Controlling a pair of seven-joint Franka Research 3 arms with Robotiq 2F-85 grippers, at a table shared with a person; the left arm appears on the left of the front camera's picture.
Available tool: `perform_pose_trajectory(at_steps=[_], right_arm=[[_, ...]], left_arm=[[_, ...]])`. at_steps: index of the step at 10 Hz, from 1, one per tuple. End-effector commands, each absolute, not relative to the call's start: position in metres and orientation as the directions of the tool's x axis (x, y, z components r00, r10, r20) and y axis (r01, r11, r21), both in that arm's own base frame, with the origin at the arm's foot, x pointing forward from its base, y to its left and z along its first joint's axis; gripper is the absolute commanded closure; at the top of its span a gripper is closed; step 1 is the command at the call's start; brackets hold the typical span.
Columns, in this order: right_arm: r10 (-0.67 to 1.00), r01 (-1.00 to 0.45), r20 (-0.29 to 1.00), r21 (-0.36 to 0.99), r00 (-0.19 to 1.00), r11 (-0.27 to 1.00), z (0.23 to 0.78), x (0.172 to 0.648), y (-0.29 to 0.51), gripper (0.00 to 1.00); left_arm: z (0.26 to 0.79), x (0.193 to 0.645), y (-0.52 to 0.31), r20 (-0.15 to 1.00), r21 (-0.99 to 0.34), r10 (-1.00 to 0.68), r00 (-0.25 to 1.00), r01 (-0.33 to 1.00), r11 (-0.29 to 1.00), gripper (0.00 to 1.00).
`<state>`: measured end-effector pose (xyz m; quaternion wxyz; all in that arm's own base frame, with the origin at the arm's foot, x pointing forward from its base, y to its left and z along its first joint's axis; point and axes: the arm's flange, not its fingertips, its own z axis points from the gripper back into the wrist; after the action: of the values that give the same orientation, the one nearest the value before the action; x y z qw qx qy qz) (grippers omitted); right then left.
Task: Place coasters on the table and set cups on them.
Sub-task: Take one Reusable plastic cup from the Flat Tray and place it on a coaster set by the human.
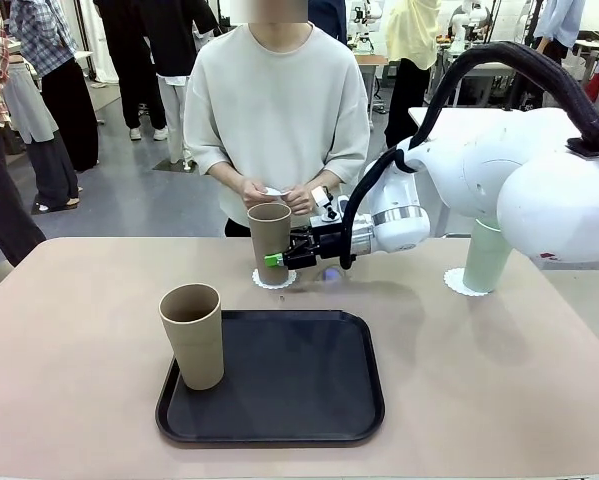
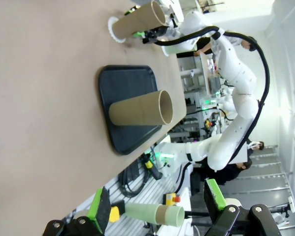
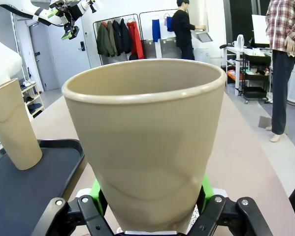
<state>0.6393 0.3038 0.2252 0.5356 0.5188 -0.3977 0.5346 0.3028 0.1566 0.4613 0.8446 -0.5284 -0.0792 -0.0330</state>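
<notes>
1. Nearest stands the tan cup [image 1: 192,335], on the left side of the tray [image 1: 279,400], with no coaster beneath it. Past the tray's far edge, the right claw [image 1: 273,258] pinches the brown cup [image 1: 269,232] on, or perhaps just above, a coaster [image 1: 275,281]. The mint cup [image 1: 487,255] sits on a second coaster [image 1: 457,288] by the far right edge of the tabletop [image 1: 79,330].
2. The left claw [image 2: 157,206] hangs spread and empty.
3. The green pads [image 3: 95,189] grip low on the brown cup. Letting go off-centre, or dragging a pad on retreat, could tip the cup or shift the coaster.
</notes>
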Motion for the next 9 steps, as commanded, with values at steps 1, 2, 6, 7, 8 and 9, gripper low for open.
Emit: perform_pose_trajectory(at_steps=[1,2,6,7,8,9], right_arm=[[0.226,-0.984,0.965,0.155,0.131,-0.091,0.222,0.65,0.305,0.18],[0.241,-0.982,0.96,0.166,0.14,-0.091,0.221,0.65,0.304,0.04],[0.309,-0.972,0.934,0.218,0.181,-0.089,0.224,0.646,0.3,0.0],[0.329,-0.971,0.925,0.227,0.189,-0.081,0.224,0.646,0.299,0.0],[0.348,-0.97,0.917,0.232,0.194,-0.072,0.225,0.646,0.297,0.0],[0.366,-0.969,0.909,0.238,0.199,-0.063,0.227,0.645,0.294,0.0]], left_arm=[[0.462,0.303,0.157,0.185,-0.892,0.028,0.982,0.156,0.424,0.0],[0.462,0.303,0.157,0.185,-0.892,0.028,0.982,0.156,0.424,0.0],[0.462,0.303,0.157,0.185,-0.892,0.028,0.982,0.156,0.424,0.0],[0.462,0.303,0.157,0.185,-0.892,0.028,0.982,0.156,0.424,0.0],[0.462,0.303,0.157,0.185,-0.892,0.028,0.982,0.156,0.424,0.0],[0.462,0.303,0.157,0.185,-0.892,0.028,0.982,0.156,0.424,0.0]])
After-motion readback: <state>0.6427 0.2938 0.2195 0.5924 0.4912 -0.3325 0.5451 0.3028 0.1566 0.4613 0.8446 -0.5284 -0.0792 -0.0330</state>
